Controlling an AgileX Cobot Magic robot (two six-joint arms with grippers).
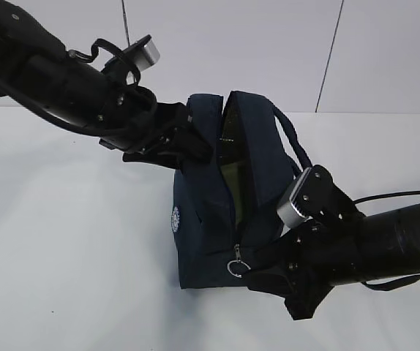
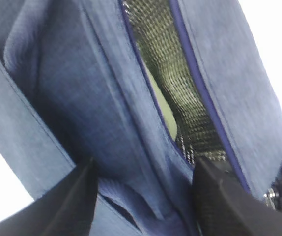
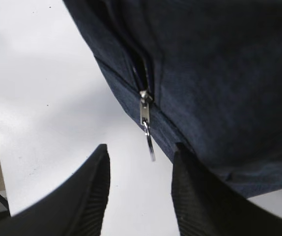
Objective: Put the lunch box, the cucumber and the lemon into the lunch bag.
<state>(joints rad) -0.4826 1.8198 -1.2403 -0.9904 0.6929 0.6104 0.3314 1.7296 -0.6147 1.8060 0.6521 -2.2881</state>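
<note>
The navy lunch bag (image 1: 203,219) stands on the white table with its top zipper open. A pale green surface, apparently the lunch box lid (image 1: 230,175), shows inside it, and again in the left wrist view (image 2: 163,105) under the mesh lining. The cucumber and the lemon are out of view. My left gripper (image 1: 195,146) is at the bag's upper left edge; its jaws stand wide apart with the bag's wall (image 2: 131,123) between them. My right gripper (image 1: 257,272) is open at the bag's lower front corner, just short of the zipper's ring pull (image 3: 146,123).
The bag's loop handles (image 1: 290,139) hang off its right side, above the right arm. A round white logo (image 1: 175,219) is on the bag's left face. White table (image 1: 71,241) lies to the left of the bag, with a white wall behind.
</note>
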